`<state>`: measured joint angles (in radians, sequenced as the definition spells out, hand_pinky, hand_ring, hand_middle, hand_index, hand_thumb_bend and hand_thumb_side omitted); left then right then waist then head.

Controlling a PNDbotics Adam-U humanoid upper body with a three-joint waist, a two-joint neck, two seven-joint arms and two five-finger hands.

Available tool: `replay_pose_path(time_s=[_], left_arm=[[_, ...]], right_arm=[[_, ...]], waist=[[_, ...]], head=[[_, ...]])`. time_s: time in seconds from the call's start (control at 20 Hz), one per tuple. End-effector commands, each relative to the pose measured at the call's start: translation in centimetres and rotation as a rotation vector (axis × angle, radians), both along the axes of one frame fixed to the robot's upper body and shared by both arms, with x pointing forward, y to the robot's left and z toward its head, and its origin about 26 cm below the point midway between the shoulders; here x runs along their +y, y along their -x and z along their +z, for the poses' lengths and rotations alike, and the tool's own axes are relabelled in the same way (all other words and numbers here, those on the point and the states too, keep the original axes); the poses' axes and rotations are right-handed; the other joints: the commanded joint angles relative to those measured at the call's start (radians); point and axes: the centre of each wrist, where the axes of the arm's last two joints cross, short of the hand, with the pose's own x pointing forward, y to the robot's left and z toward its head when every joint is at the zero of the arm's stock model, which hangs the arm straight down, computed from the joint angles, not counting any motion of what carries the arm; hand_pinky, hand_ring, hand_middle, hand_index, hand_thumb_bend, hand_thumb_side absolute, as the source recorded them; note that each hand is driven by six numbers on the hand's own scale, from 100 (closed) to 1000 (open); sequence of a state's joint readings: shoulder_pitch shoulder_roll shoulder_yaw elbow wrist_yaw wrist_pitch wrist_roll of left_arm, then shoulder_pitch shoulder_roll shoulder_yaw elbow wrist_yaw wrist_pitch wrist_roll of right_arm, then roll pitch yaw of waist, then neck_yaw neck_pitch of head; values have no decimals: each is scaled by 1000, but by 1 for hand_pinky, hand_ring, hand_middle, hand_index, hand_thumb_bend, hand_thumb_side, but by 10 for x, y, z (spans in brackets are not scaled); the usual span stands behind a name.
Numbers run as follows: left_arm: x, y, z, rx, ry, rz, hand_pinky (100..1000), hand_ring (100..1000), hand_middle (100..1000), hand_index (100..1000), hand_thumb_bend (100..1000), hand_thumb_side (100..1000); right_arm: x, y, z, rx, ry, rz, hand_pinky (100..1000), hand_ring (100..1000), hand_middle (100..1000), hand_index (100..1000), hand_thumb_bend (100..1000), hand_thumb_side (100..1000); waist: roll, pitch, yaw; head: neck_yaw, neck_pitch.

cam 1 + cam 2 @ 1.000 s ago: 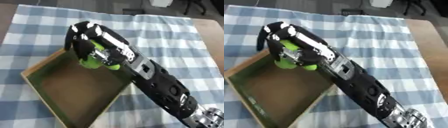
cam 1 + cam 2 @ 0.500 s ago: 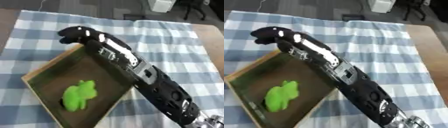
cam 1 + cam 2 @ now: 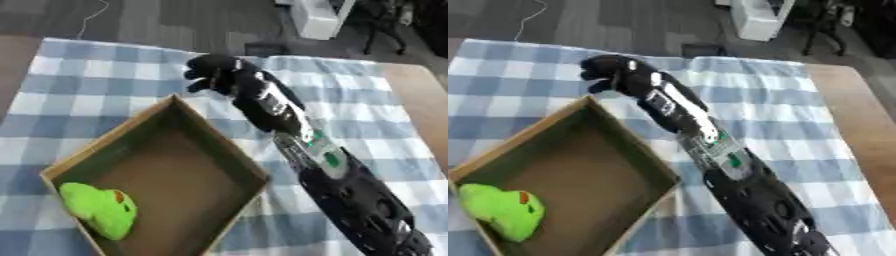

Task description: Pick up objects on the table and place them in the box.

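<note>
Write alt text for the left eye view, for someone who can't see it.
A green soft toy lies in the near left corner of an open cardboard box on a blue checked tablecloth. The robot's black right hand, holding nothing, hangs beyond the box's far corner.

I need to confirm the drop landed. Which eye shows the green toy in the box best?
The left eye view: the green toy lies whole in the near left corner of the box. In the right eye view it sits against the picture's left edge, but wholly in view. The right hand is beyond the box.
</note>
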<state>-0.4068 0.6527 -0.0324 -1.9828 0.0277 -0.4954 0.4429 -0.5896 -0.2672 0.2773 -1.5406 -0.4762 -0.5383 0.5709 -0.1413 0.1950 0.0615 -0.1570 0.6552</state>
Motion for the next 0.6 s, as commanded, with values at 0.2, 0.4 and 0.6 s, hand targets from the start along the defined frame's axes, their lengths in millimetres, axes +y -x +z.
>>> replay_pose_path(time_s=[0.2,0.4,0.6], left_arm=[[5,5,-1,21,-15,44,322,640,705,815,490,727],[4,5,-9,57,-30,53,278,640,705,816,496,727],[4,6,-13,73,-35,57,250,640,705,815,497,726]], right_arm=[[-56,39,64,-70,-440,-139,642,760,754,815,100,896],[-67,67,96,-78,-728,-216,608,691,722,783,100,884],[-68,68,105,-51,-903,-228,561,615,674,736,100,869]], waist=[[12,-9,-24],[22,-14,-42],[32,-16,-56]], head=[[35,-33],[19,49],[34,105]])
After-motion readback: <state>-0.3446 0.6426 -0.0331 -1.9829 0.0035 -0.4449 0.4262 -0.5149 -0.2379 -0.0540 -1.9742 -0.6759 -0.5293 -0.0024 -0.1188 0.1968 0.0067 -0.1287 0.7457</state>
